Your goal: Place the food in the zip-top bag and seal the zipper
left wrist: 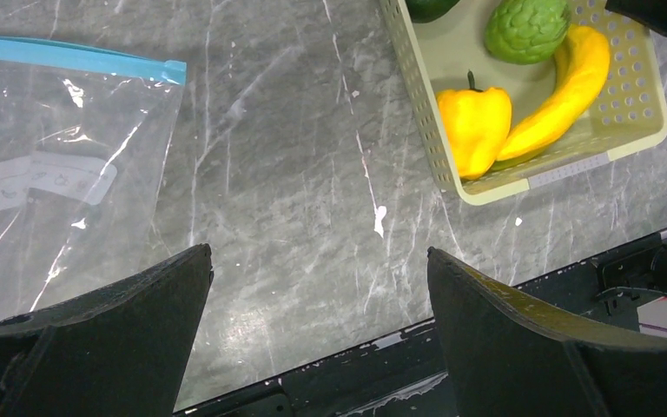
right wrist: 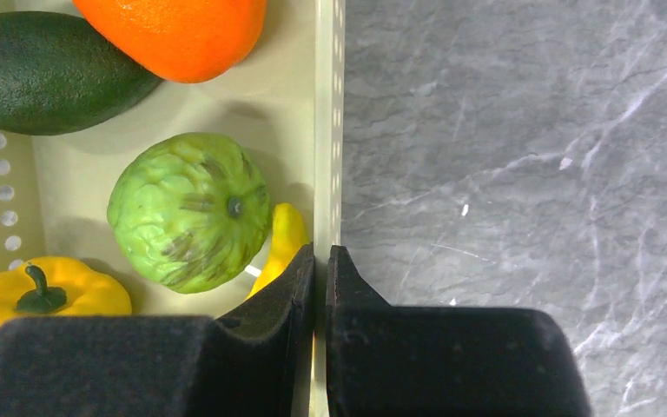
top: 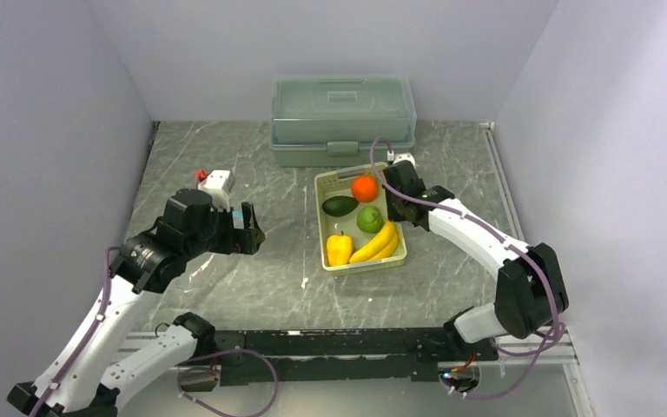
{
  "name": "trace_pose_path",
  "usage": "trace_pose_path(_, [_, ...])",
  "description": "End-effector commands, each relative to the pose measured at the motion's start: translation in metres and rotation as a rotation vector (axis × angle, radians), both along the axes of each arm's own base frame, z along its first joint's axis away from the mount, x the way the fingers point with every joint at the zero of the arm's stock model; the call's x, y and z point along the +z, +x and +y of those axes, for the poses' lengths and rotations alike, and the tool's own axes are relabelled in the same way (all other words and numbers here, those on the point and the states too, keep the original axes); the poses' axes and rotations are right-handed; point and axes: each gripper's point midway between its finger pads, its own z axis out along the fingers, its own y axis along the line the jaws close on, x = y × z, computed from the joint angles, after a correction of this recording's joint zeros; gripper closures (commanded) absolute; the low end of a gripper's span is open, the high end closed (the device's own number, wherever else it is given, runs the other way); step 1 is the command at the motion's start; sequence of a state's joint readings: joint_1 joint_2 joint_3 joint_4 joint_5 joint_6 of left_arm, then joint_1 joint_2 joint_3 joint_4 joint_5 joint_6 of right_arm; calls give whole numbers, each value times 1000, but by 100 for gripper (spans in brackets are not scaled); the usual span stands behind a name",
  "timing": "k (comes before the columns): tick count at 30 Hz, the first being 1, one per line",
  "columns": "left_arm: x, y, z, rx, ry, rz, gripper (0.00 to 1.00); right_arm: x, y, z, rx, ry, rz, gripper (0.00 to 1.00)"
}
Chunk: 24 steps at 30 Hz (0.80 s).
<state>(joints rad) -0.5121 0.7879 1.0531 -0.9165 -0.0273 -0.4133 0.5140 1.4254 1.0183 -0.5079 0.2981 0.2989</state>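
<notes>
From above, the orange (top: 365,188), avocado (top: 340,206), green fruit (top: 369,218), pepper (top: 340,249) and bananas (top: 380,244) all sit in the basket (top: 320,221) at mid-worktop (top: 260,287). The right pincer (top: 397,180) meets its right rim.

Left wrist view: the left pincer (left wrist: 317,261) hangs with jaws wide apart, holding nothing. The bag (left wrist: 52,174) lies flat nearby on the worktop, its blue zipper (left wrist: 69,54) along the top edge.

Right wrist view: the right pincer is clamped on the basket's thin wall. A tug from that one spot could tip or skid the basket and spill its load. The limp, flat bag may also resist opening.
</notes>
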Motion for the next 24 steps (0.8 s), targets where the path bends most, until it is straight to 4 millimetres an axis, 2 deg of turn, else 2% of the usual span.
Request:
trace_pose_path(1, [10,4,-7,-8,-40,-28,0,11,10,-14,8,-37,-48,100])
trace_pose_path(8, [6,1,-4,-24,-20,-38,0,6,15,-24,12,-54,-14,100])
trace_pose_path(17, [5,-1,-1,-46,8,-45,0,-17,17,-45,-44,-126,70,100])
trace_pose_path(23, [5,-3,4,-49,38,-48,0,-21,17,-47,-45,-128,91,100])
trace_pose_path(24, [5,-3,5,-49,42,-50,0,-20,18,-48,-49,-130,90,97])
